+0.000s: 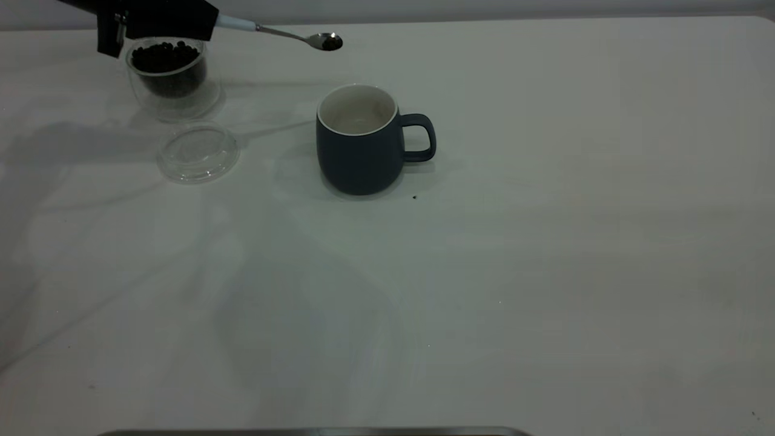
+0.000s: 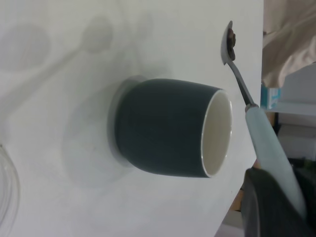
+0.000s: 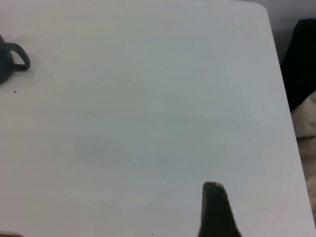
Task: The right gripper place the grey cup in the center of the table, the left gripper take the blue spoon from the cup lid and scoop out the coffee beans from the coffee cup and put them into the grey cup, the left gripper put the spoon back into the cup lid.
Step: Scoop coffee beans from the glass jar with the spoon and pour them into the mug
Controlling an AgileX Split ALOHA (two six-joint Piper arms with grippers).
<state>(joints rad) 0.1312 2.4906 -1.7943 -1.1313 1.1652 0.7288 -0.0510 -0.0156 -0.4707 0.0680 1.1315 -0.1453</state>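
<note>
With the grey cup [image 1: 362,140] centred but empty, the left gripper [image 1: 158,23], upper left, clamps the blue spoon [image 1: 284,34] carrying coffee beans [image 1: 331,43]; tipping and return remain.

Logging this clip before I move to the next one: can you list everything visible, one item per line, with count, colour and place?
grey cup: one, dark slate-blue with white inside, upright mid-table, handle toward the exterior view's right.
coffee cup: one, clear glass, far left of the table.
coffee beans: a dark heap in the coffee cup, plus a few in the spoon's bowl.
cup lid: one, transparent, flat on the table in front of the coffee cup, nothing on it.
blue spoon: one, metal bowl, pale blue handle, held in the air behind the grey cup.
table: one, off-white.
left end effector: black, above the coffee cup, gripping the spoon's handle.
right end effector: black, only a tip showing, over bare table.
</note>
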